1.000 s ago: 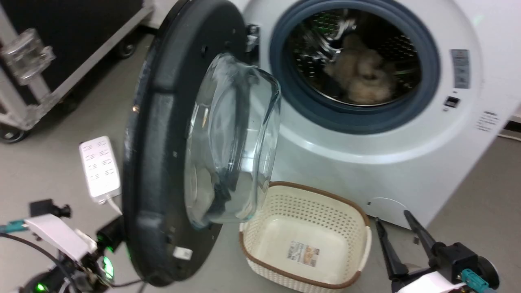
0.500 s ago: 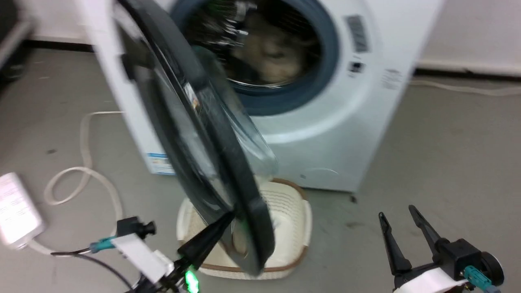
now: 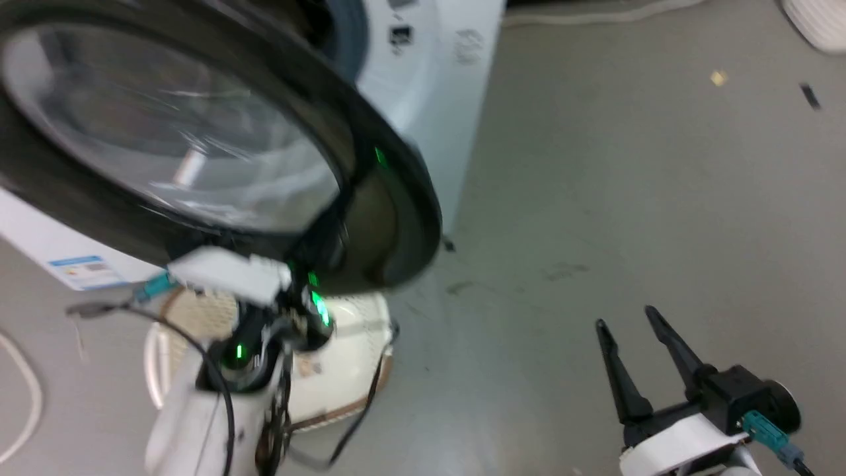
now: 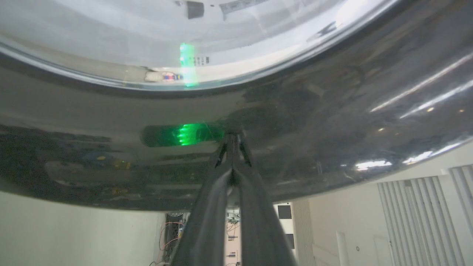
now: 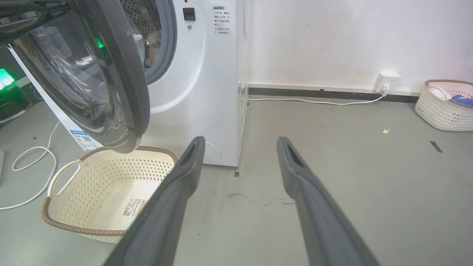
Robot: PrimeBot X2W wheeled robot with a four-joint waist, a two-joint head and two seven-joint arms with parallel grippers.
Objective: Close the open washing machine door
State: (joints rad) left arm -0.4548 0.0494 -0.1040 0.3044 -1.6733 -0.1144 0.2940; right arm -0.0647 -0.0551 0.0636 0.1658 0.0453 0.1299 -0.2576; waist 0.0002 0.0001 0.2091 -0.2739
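Washer door hanging ajar, left gripper's tips sitting on it

Head view: the washing machine door [image 3: 390, 218] is standing partly open at 10 o'clock in front of the washing machine [image 3: 429, 86]. The cream basket [image 3: 350, 344] is sitting at 7 o'clock, and the right gripper [image 3: 624, 317] is hovering at 5 o'clock, fingers spread and gripping nothing. Left wrist view: the left gripper [image 4: 232, 138] is pinched shut, tips touching the door's glossy black rim. Right wrist view: the door is hanging at 10 o'clock, just above the basket.
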